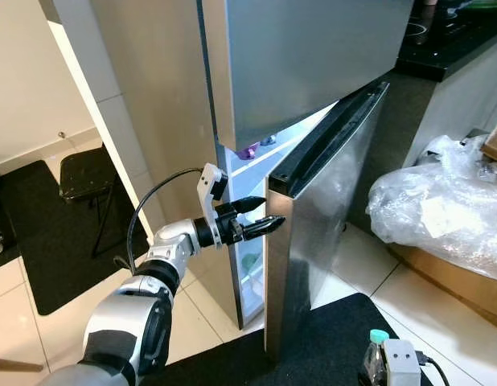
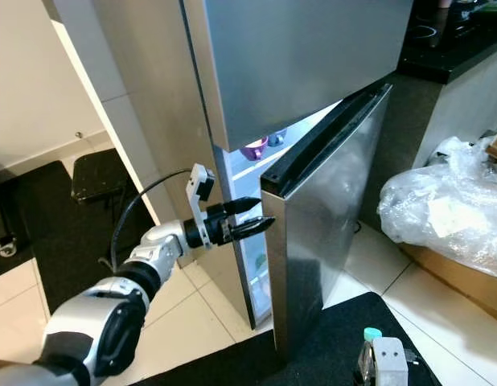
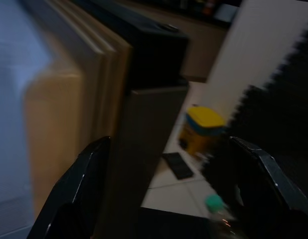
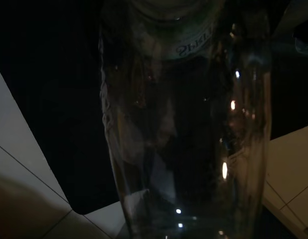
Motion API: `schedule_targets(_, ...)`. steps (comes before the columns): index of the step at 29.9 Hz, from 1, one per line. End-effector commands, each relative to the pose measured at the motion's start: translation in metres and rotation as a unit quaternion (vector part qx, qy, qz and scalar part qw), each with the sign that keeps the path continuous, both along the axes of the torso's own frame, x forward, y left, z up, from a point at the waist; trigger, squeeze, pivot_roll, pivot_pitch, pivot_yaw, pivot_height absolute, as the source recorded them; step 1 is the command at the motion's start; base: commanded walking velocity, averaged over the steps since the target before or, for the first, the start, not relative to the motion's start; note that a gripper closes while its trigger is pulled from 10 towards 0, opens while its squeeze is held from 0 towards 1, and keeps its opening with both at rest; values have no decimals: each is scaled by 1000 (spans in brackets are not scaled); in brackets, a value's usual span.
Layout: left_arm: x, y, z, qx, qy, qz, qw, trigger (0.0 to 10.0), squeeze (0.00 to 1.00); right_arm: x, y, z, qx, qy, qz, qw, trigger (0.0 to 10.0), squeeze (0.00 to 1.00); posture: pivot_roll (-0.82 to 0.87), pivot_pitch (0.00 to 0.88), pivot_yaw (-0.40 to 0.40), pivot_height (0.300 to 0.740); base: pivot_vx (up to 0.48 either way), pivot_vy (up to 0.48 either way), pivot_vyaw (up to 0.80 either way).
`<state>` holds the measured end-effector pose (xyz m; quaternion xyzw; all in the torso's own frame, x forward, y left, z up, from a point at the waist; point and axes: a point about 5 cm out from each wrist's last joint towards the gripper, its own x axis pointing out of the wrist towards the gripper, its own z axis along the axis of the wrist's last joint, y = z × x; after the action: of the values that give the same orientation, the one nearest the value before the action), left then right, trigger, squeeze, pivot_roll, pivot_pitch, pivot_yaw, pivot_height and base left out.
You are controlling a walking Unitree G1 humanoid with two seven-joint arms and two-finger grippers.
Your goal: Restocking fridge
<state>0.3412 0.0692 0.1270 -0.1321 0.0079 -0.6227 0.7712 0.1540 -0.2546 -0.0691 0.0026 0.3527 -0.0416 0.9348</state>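
The steel fridge has its lower door (image 1: 329, 201) standing partly ajar, with the lit interior (image 2: 252, 173) showing in the gap. My left gripper (image 1: 264, 214) reaches to the door's free top corner, open, one finger on each side of the door's edge (image 3: 149, 124). Low at the right, a clear Sprite bottle with a teal cap (image 1: 379, 336) stands upright against my right wrist housing (image 1: 401, 359). Its clear body (image 4: 184, 124) sits right up against the right wrist camera, so the right gripper is shut on it.
A purple cup (image 2: 254, 149) sits on a shelf inside. A big clear plastic bag (image 1: 441, 209) lies on a cardboard box at the right. A black stool (image 1: 84, 173) stands at the left. A black mat (image 1: 329, 338) lies before the fridge. A yellow-lidded container (image 3: 201, 127) stands on the floor.
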Motion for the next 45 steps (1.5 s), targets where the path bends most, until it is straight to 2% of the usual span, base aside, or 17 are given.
schedule_targets(1,-15,-12,-16,5,18,-48,999,10000,0,-2,3,-3,4,5,-7,1000,10000,0,-148,40,95,740,0,0,0)
schedule_targets(2,-15,-12,-16,5,18,-48,999,10000,0,-2,3,-3,4,5,-7,1000,10000,0,-148,40,95,740,0,0,0)
schedule_targets(4,-31,-21,-35,6,39,-69,997,10000,0,-6,2,-5,3,13,-21,1000,10000,0,-145,33,98,740,0,0,0)
schedule_targets(8,-39,-20,-47,4,56,-64,996,10000,0,-14,-2,-8,-6,29,-40,999,10000,0,-140,27,100,740,0,0,0)
schedule_targets(12,-45,-13,-60,13,74,-39,996,10000,0,-27,-8,-11,-15,50,-65,997,10000,0,-135,23,103,740,0,0,0)
schedule_targets(14,-49,-9,-69,31,81,-12,996,10000,0,-32,-9,-13,-16,58,-76,995,10000,0,-136,21,105,740,0,0,0)
schedule_targets(17,-53,3,-88,75,98,71,990,10000,0,-37,-7,-16,-14,67,-78,995,10000,0,-135,16,109,740,0,0,0)
schedule_targets(18,-53,3,-88,75,98,71,990,10000,0,-37,-7,-16,-14,67,-78,995,10000,0,-135,16,109,740,0,0,0)
schedule_targets(21,-51,17,-102,113,120,188,968,10000,0,-39,-5,-17,-12,72,-81,994,10000,0,-133,8,111,740,0,0,0)
schedule_targets(22,-51,17,-102,113,120,188,968,10000,0,-39,-5,-17,-12,72,-81,994,10000,0,-133,8,111,740,0,0,0)
schedule_targets(24,-48,24,-104,121,124,252,952,10000,0,-39,-4,-18,-13,73,-82,994,10000,0,-133,7,112,740,0,0,0)
schedule_targets(25,-48,24,-104,121,124,252,952,10000,0,-39,-4,-18,-13,73,-82,994,10000,0,-133,7,112,740,0,0,0)
schedule_targets(29,-42,21,-101,104,131,307,937,10000,0,-39,-4,-18,-13,78,-86,993,10000,0,-130,0,109,740,0,0,0)
schedule_targets(34,-41,9,-100,107,130,319,933,10000,0,-43,-4,-20,-5,88,-104,991,10000,0,-132,0,109,740,0,0,0)
schedule_targets(42,-41,3,-100,104,128,335,928,10000,0,-46,-3,-22,-4,101,-106,989,10000,0,-143,0,104,740,0,0,0)
schedule_targets(45,-38,2,-98,114,122,358,919,10000,0,-45,-1,-22,-4,100,-93,991,10000,0,-148,0,88,740,0,0,0)
